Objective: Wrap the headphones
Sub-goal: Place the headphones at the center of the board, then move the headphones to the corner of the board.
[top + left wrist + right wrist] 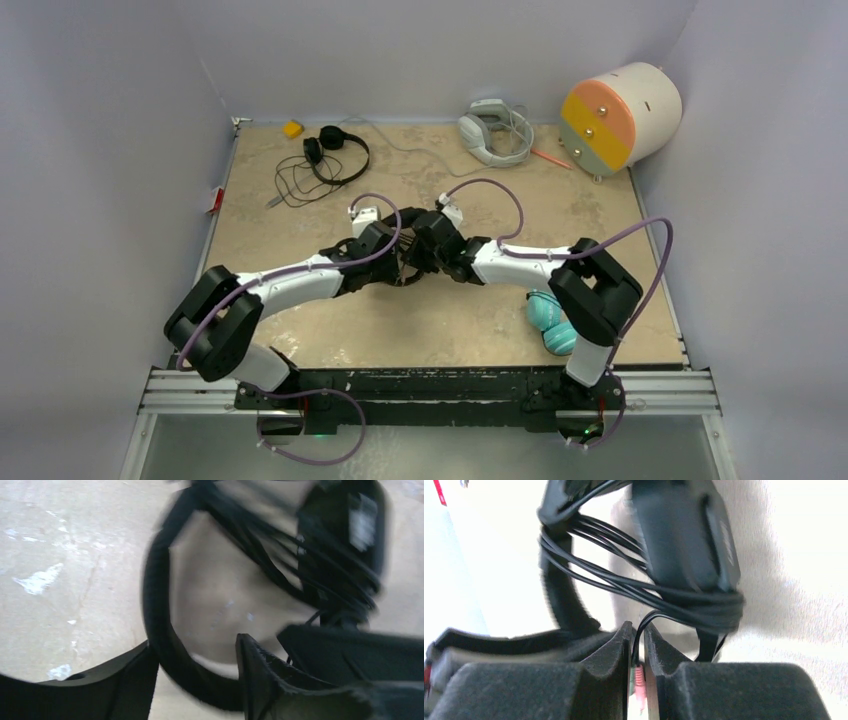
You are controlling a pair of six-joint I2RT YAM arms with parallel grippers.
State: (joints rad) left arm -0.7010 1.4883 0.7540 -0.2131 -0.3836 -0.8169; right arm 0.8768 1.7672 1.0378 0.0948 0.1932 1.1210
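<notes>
A slim black pair of headphones [408,268] hangs between my two grippers at the table's middle. Its thin cord [674,597] is wound in several turns across both sides of the headphones. My right gripper [638,635] is shut on the cord's end, with pink and green plugs showing between the fingers. My left gripper [197,675] is open, its jaws standing either side of the black band [155,605]. A second black pair [335,155] lies at the back left with its cord loose. Teal ear cups [548,318] rest by the right arm's base.
A white-grey headset [492,130] with a trailing cable lies at the back. A large cylinder [620,115] with an orange and green face lies at the back right corner. A small yellow object [292,128] sits at the back left. Walls close three sides.
</notes>
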